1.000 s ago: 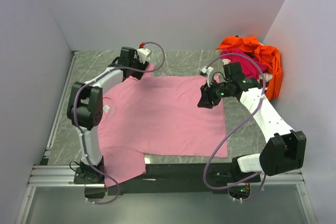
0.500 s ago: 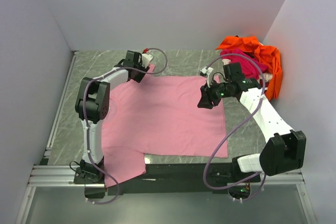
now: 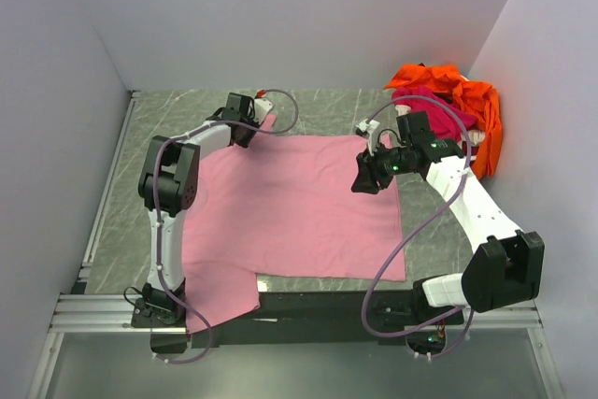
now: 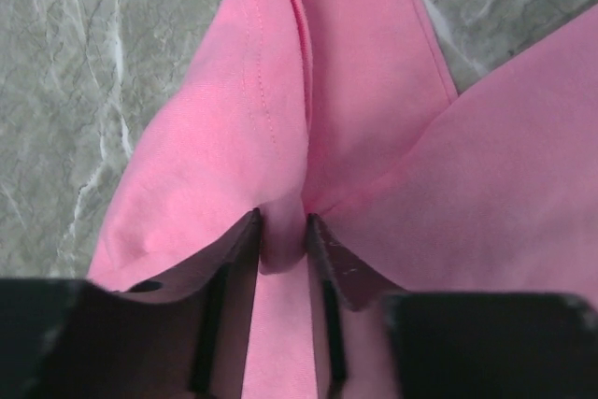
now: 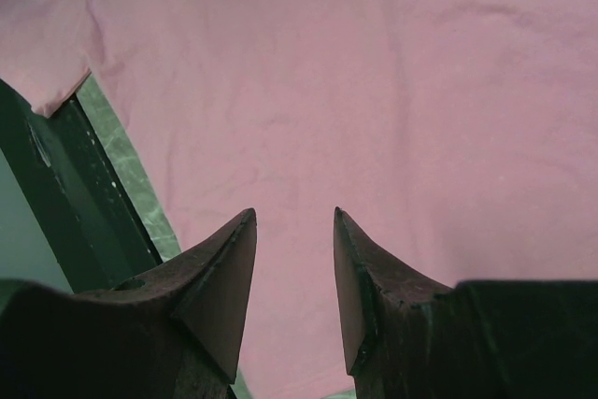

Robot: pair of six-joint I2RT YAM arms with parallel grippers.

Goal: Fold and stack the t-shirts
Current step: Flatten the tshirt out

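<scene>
The light pink t-shirt [image 3: 299, 203] lies spread flat on the table, its collar end to the left. At the shirt's far sleeve, my left gripper [image 3: 255, 125] has its fingertips closed on a raised fold of pink cloth [image 4: 283, 231], which fills the gap between the fingers [image 4: 245, 240]. My right gripper [image 3: 361, 178] hovers over the shirt's far right part, and it is open [image 5: 294, 221] with only flat pink cloth below it. The magenta t-shirt [image 3: 426, 106] and the orange t-shirt [image 3: 470, 100] lie crumpled together in the back right corner.
Grey walls close in the left, back and right sides. The pink shirt's near sleeve [image 3: 221, 294] hangs over the table's black front edge [image 3: 318, 298]. Grey marble tabletop [image 3: 187, 105] shows behind the left gripper and along the left side.
My left gripper has moved down onto the pink sleeve, and its jaws have narrowed onto a fold of it. The right arm has stayed still.
</scene>
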